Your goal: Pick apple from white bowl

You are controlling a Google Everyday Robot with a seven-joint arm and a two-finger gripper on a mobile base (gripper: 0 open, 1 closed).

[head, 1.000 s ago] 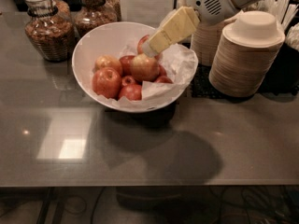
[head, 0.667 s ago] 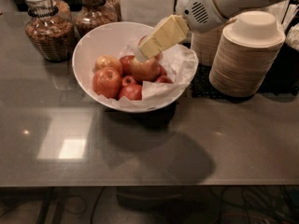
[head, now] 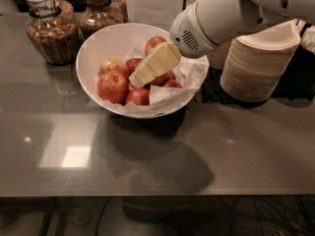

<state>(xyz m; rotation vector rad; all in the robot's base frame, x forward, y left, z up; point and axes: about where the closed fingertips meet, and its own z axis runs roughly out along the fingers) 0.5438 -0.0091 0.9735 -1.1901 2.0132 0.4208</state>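
The white bowl [head: 98,48] stands on the grey table, lined with crumpled white paper and holding several apples. The apple [head: 113,65], pale yellow-green with a red blush, lies at the bowl's left side, behind a rounder orange-red apple [head: 112,86]. Smaller red apples [head: 140,96] lie around them. My gripper [head: 138,78], cream-coloured on a white arm, reaches in from the upper right. Its tip is low over the middle of the fruit, just right of the pale apple, and hides part of the red apples under it.
Two glass jars [head: 51,31] with brown contents stand behind the bowl at the left. A stack of beige disposable bowls [head: 258,65] stands to the right on a dark mat. The table's front edge [head: 157,193] runs across below.
My gripper has moved down and to the left, from above the bowl's far right rim to low over the apples in its middle. The bowl and apples have not moved.
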